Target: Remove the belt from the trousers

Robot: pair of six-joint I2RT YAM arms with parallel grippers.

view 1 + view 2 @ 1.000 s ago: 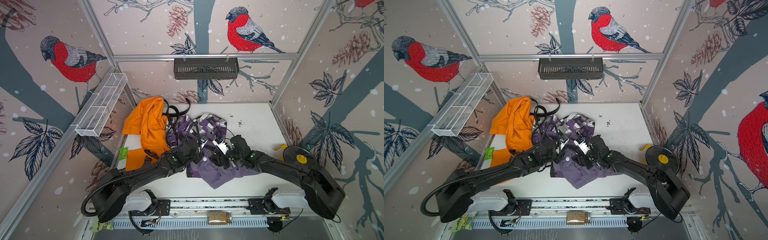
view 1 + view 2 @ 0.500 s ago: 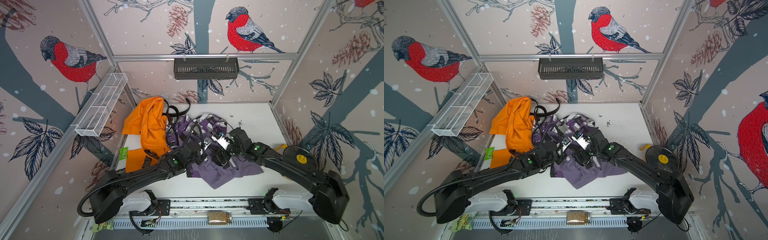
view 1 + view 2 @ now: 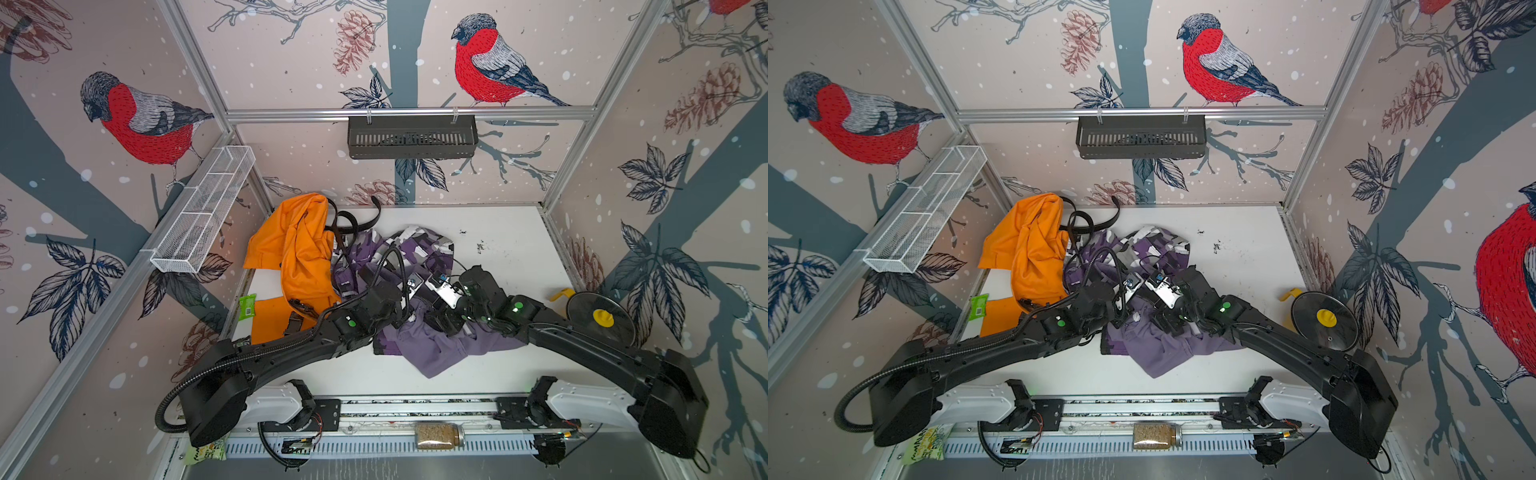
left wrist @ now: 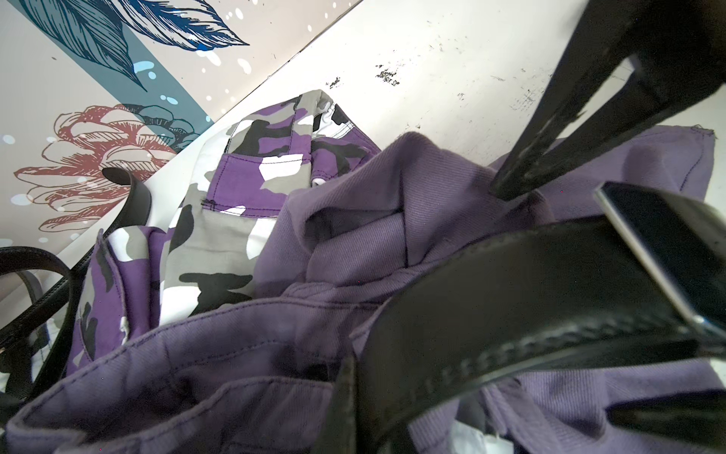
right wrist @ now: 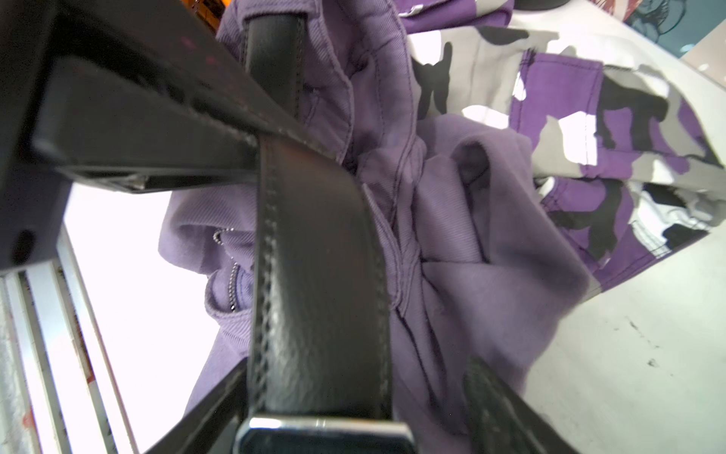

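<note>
— Between my right fingers (image 5: pixel 157 118), standing apart, runs the black stitched leather belt (image 5: pixel 318 275), over the plain purple trousers (image 5: pixel 491 275). My left fingers (image 4: pixel 558 98) are together.
— It seems supple and smooth; I would grasp beside its silver-edged buckle (image 5: pixel 322 432).

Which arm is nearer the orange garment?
Left. The left arm crosses the near edge of the orange garment in both top views; the right arm reaches only the purple trousers.
</note>
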